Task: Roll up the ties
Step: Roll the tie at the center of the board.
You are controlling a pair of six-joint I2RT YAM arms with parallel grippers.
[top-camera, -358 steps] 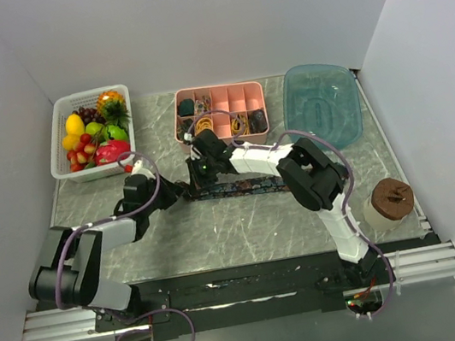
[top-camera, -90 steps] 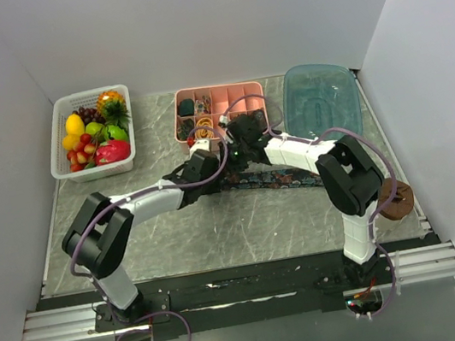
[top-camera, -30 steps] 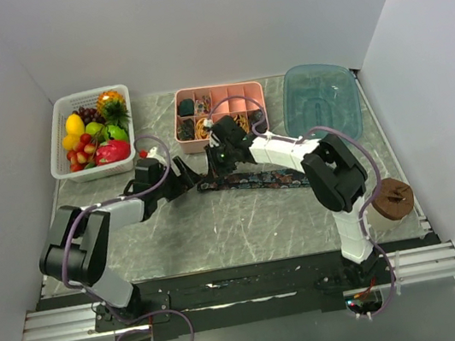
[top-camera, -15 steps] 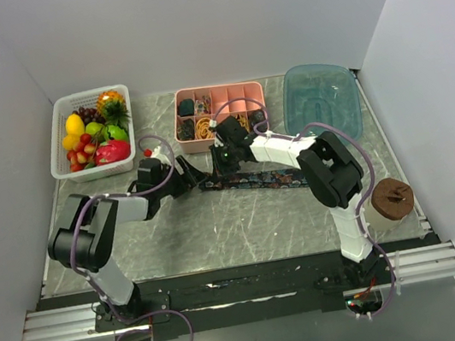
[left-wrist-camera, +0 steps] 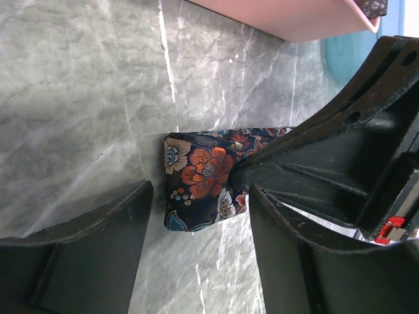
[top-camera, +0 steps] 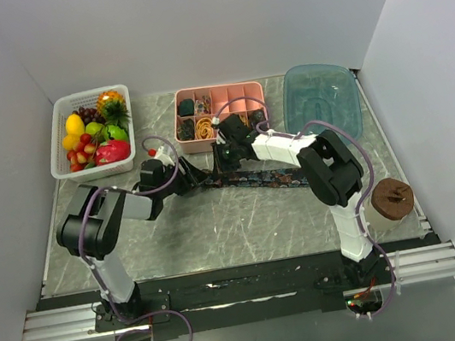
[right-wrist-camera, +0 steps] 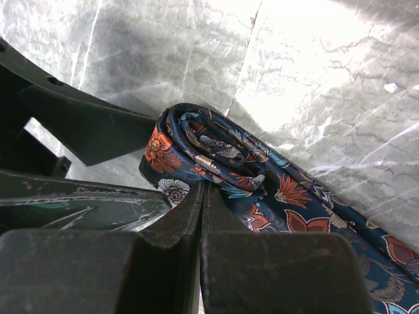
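One of the ties (top-camera: 274,180) lies across the middle of the table, dark navy with orange and blue flowers, its left end wound into a small roll (left-wrist-camera: 201,178). My right gripper (top-camera: 221,169) is shut, and its closed tips (right-wrist-camera: 204,188) rest against the roll (right-wrist-camera: 208,152) from the side. No fabric shows between those jaws. My left gripper (top-camera: 202,177) is open and reaches in from the left. In the left wrist view its fingers (left-wrist-camera: 91,239) straddle the roll's end with a gap on each side. The left gripper (left-wrist-camera: 200,203) touches nothing that I can see.
A white basket of fruit (top-camera: 65,157) stands at the back left. A pink compartment tray (top-camera: 217,92) with small items sits just behind the roll, and its edge (left-wrist-camera: 288,19) is close. A teal tub (top-camera: 321,104) is back right, a brown-topped cup (top-camera: 388,201) at the right.
My left gripper has slid right to the roll's end, and its jaws have opened around it. The right gripper has stayed shut against the roll.
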